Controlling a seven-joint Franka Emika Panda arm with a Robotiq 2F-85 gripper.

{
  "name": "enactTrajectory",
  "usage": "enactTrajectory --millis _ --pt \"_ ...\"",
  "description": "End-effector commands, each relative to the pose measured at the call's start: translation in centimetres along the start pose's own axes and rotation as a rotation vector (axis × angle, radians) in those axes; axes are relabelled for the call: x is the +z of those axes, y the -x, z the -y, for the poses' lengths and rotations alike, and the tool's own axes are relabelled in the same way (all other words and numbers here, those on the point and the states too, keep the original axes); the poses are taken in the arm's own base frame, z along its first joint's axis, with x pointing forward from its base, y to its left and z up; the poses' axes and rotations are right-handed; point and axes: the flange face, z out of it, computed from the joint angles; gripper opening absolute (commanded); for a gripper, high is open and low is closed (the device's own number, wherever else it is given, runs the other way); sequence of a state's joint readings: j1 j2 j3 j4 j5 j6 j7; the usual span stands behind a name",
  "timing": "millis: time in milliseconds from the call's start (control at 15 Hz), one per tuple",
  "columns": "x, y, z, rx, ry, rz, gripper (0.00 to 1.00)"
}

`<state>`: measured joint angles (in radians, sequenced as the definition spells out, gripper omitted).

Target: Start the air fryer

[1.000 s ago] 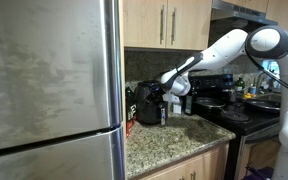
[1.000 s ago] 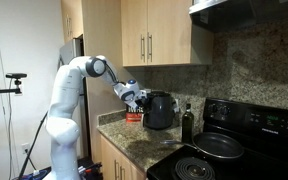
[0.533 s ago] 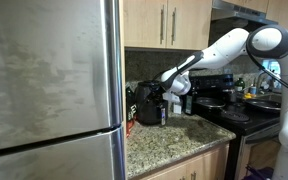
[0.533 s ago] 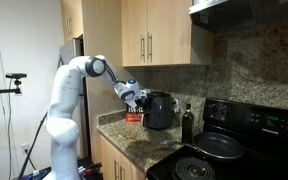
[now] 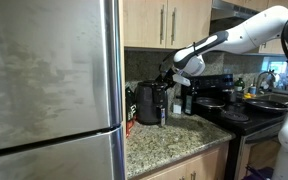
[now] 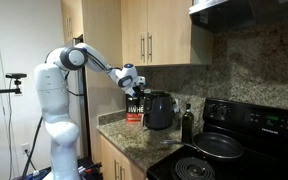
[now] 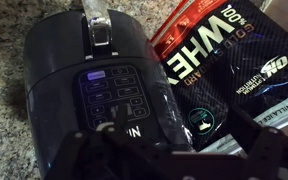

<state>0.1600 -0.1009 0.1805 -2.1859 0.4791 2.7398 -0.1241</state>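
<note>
The air fryer [image 5: 149, 103] is a dark, rounded box on the granite counter; it also shows in an exterior view [image 6: 159, 110]. My gripper [image 5: 172, 70] hangs above its top, apart from it, and shows in an exterior view [image 6: 134, 82] too. In the wrist view I look down on the air fryer [image 7: 84, 70], with its lit button panel [image 7: 114, 95] and its drawer handle [image 7: 97, 25]. The gripper's fingers [image 7: 169, 150] are dark shapes at the bottom edge, spread apart and empty.
A red and black whey bag [image 7: 224, 60] stands beside the air fryer, against the fridge side [image 5: 44, 90]. A dark bottle [image 6: 187, 122] stands on the counter next to the black stove [image 6: 234, 150], which holds a pan [image 6: 216, 145]. Wall cabinets hang overhead.
The arm has lifted the gripper from the air fryer's side up to above its top. The air fryer has not moved.
</note>
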Motion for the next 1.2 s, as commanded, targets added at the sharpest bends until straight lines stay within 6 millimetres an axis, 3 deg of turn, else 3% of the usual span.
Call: enactTrajectory --millis 0,267,333,467,1133 --pt "2.7 0.7 -0.3 0.032 -0.016 0.045 1.00" --pt "7.5 2.6 -1.6 0.113 -0.004 0.111 1.00" --pt "5.5 2.3 -1.0 0.081 -0.011 0.096 1.00" --pt "7.4 3.1 -1.7 0.103 -0.001 0.122 1.00" --pt "11.8 2.9 -2.6 0.092 -0.027 0.019 1.00"
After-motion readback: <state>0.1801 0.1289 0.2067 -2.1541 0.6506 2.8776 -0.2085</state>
